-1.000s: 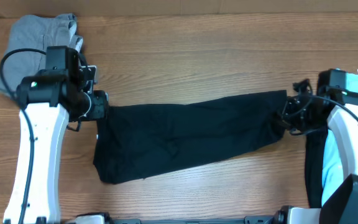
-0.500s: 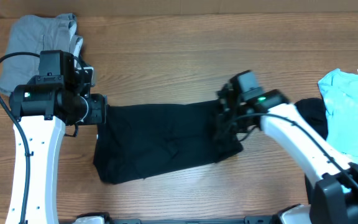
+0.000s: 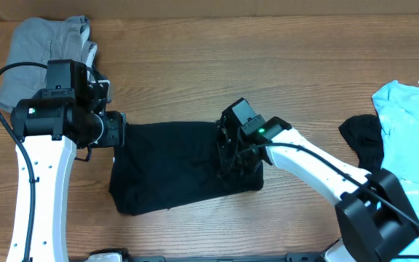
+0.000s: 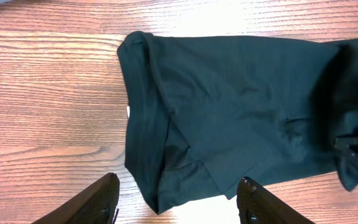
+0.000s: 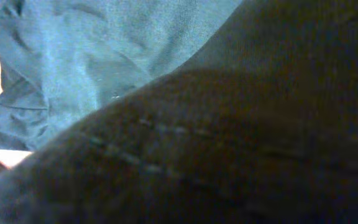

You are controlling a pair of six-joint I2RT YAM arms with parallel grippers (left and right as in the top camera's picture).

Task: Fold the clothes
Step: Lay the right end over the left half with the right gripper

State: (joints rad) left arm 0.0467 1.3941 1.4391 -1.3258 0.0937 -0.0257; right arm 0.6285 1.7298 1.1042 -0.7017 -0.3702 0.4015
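The black T-shirt [image 3: 169, 171] lies across the middle of the wooden table [image 3: 231, 65], its right end doubled over to the left. My right gripper [image 3: 229, 154] is down on that folded end and shut on the fabric. The right wrist view is filled with dark cloth [image 5: 229, 143], so the fingers are hidden there. My left gripper [image 3: 116, 129] hovers at the shirt's left edge. In the left wrist view it [image 4: 179, 205] stands open, its fingertips [image 4: 104, 196] straddling the shirt's near hem [image 4: 229, 93] without touching it.
A grey garment [image 3: 38, 44] lies bunched at the back left, behind my left arm. A light blue garment [image 3: 409, 131] is spread at the right edge, with a crumpled black garment [image 3: 362, 138] next to it.
My right gripper has swept from the far right to the middle, dragging the shirt's right end over itself. The shirt is now about two-thirds as long. The left gripper barely moved.
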